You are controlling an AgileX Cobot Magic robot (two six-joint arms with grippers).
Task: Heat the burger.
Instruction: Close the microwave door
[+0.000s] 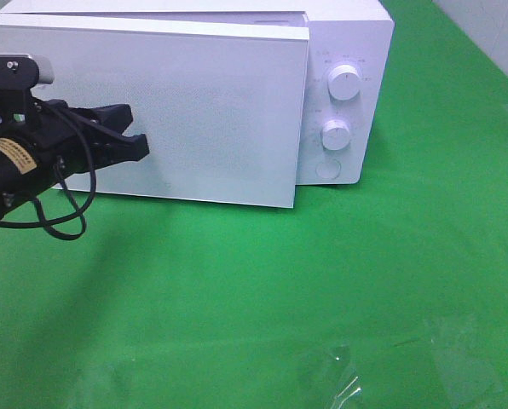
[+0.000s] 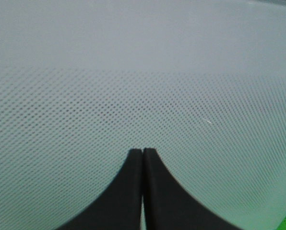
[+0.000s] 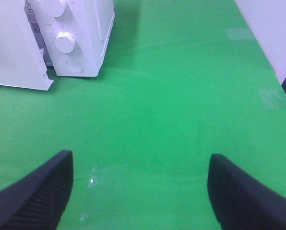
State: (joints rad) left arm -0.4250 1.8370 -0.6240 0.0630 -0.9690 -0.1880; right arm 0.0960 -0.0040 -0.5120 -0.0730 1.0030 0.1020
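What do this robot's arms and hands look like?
Both are black. The left hand has two curved, tapering fingers, a yellow label behind them and a looping black cable. The right hand has ribbed finger pads.

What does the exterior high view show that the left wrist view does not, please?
Only the exterior high view shows the whole microwave, with its upper knob and lower knob. Only the left wrist view shows the dotted mesh of the door close up. Both show that door and the shut left gripper in front of it.
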